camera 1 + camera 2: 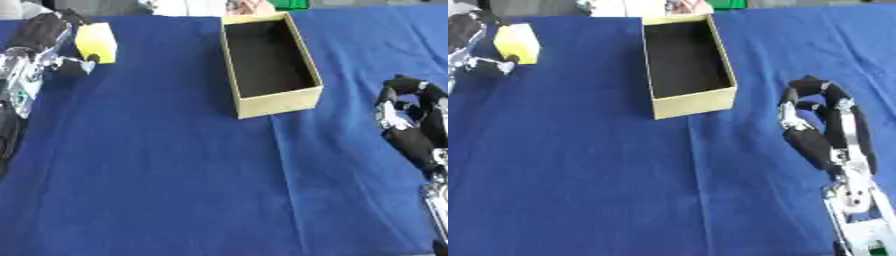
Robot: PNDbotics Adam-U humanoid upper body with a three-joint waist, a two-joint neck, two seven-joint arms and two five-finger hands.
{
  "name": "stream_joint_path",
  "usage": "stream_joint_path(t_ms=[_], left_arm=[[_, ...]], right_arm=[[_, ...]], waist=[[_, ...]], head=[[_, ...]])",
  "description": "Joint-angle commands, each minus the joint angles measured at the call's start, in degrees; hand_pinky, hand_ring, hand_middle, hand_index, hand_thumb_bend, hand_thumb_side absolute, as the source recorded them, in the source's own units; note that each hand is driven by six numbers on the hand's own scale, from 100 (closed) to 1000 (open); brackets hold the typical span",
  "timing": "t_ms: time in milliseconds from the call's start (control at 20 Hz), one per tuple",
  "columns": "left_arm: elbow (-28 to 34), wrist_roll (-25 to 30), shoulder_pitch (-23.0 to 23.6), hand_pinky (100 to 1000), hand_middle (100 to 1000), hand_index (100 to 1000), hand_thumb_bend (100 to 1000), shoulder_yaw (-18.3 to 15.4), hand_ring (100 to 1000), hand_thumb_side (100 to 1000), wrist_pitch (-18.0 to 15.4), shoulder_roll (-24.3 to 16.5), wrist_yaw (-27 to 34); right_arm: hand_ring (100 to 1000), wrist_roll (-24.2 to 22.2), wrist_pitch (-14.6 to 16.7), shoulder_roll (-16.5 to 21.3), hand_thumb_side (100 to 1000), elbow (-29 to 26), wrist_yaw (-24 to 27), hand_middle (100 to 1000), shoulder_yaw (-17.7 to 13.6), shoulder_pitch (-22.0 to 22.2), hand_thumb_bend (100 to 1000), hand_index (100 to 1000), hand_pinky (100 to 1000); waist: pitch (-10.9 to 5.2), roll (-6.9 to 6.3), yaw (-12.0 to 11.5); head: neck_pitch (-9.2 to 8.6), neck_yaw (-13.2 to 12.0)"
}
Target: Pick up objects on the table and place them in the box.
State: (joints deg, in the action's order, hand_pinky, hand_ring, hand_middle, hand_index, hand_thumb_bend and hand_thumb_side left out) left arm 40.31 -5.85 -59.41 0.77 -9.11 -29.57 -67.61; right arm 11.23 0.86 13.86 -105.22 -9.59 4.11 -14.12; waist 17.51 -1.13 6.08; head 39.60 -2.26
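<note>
A yellow block (97, 42) is at the far left of the blue cloth, and my left hand (42, 36) is open around it, with fingers above and the thumb below. I cannot tell whether the block rests on the cloth or hangs just over it. An open tan cardboard box (280, 104) with a dark inside stands at the back centre, to the right of the block, and nothing shows in it. My right hand (826, 131) lies at the right edge, apart from the box, with its fingers curled and nothing in them.
The blue cloth (175, 175) covers the whole table. Beyond its far edge lie a green thing (290, 4) and some white and pink things (636, 6).
</note>
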Motion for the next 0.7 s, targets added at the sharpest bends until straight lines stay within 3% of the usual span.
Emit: stream_joint_path(t_ms=[50, 400, 700], left_arm=[[0.1, -1.82, -0.74, 770, 689, 814, 319, -0.53, 749, 191, 0.84, -0.71, -1.27], [-0.11, -5.36, -0.58, 729, 514, 677, 193, -0.73, 645, 164, 2.8, -0.49, -2.7], [0.24, -9.24, -0.47, 704, 434, 581, 113, -0.93, 599, 146, 4.24, -0.45, -1.95]], right_arm=[[930, -0.02, -0.14, 0.4, 322, -0.5, 0.39, 524, -0.13, -0.54, 100, 680, 675], [930, 0.04, -0.17, 0.37, 320, -0.44, 0.46, 524, -0.15, -0.57, 100, 680, 675], [930, 0.07, -0.17, 0.36, 321, -0.37, 0.5, 523, -0.2, -0.59, 100, 680, 675]], waist=[[-0.88, -0.02, 0.06], [-0.76, -0.09, 0.13], [-0.86, -0.19, 0.16]], head=[[-0.79, -0.16], [-1.0, -0.25], [-1.2, -0.21]])
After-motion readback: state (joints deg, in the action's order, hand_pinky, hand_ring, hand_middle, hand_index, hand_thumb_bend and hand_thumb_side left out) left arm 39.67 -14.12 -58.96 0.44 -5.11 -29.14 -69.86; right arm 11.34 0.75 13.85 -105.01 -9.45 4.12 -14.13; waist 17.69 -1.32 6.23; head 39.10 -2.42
